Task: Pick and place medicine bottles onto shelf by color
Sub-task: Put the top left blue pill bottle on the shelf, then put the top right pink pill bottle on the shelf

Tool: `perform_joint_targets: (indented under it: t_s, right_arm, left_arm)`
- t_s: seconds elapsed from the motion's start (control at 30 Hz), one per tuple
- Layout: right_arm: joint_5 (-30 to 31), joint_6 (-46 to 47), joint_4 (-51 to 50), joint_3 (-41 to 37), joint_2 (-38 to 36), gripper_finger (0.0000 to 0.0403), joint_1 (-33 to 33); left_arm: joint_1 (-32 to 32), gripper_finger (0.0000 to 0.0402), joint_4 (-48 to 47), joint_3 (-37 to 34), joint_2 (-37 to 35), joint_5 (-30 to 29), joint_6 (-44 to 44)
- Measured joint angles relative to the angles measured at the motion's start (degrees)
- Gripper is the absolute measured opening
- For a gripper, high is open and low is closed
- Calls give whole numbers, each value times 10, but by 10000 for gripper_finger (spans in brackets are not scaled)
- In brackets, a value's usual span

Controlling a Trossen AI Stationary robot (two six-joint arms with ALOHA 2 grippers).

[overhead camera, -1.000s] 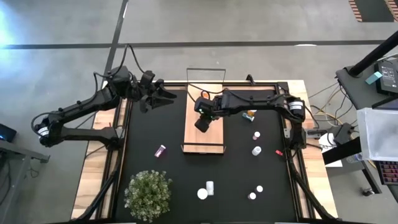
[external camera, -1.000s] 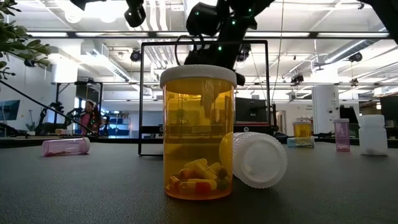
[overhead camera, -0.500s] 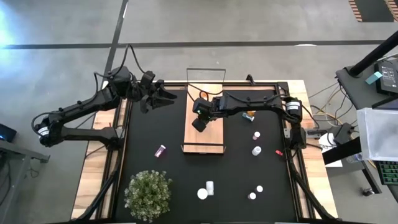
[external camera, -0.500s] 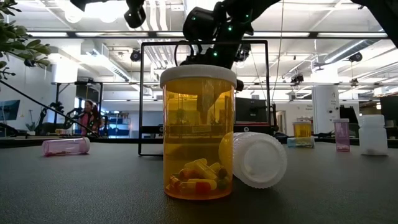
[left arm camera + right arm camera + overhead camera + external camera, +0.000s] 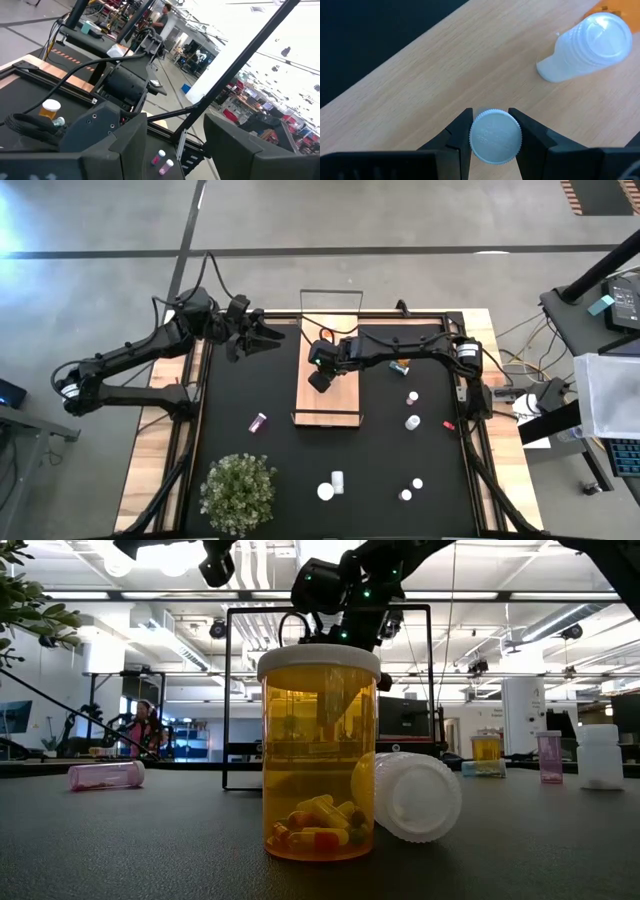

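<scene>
The shelf (image 5: 340,402) is a light-wood board with a black frame on the black mat's far middle. My right gripper (image 5: 320,378) hangs over it, shut on a white-capped medicine bottle (image 5: 496,136) whose body is hidden beneath its cap. A pale bottle (image 5: 585,47) stands upright on the board just beyond, with an orange one (image 5: 614,7) behind it. Loose bottles rest on the mat: a pink one (image 5: 258,421) on its side, white ones (image 5: 413,422), an orange one (image 5: 402,365). My left gripper (image 5: 262,335) waits open, raised above the mat's far left. My right gripper pinches the bottle's round white cap (image 5: 476,134) by its rim between its two fingers (image 5: 460,135). The fingers come from above, slanting down toward the board. The bottle stands upright under them; the cap hides whether its foot touches the shelf.
A potted plant (image 5: 238,488) stands at the mat's near left. Near the front edge are an upright orange bottle (image 5: 320,755) and a white one lying beside it (image 5: 415,795), plus small white bottles (image 5: 411,489). Bare wood remains on the shelf's near half.
My right gripper has sunk a little toward the shelf with the bottle still in its fingers, drifting slightly toward the table's left and rolling a bit about its own line.
</scene>
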Motion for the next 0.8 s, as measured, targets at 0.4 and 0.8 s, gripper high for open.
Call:
perform_joint_targets:
  t_s: [0.4,0.8]
  right_arm:
    - [-10,-1,-5,-1,-2,159,2]
    - [-10,-3,-6,-1,-43,221,1]
  left_arm:
    - [0,180,0,0,0,0,1]
    - [0,180,0,0,0,0,1]
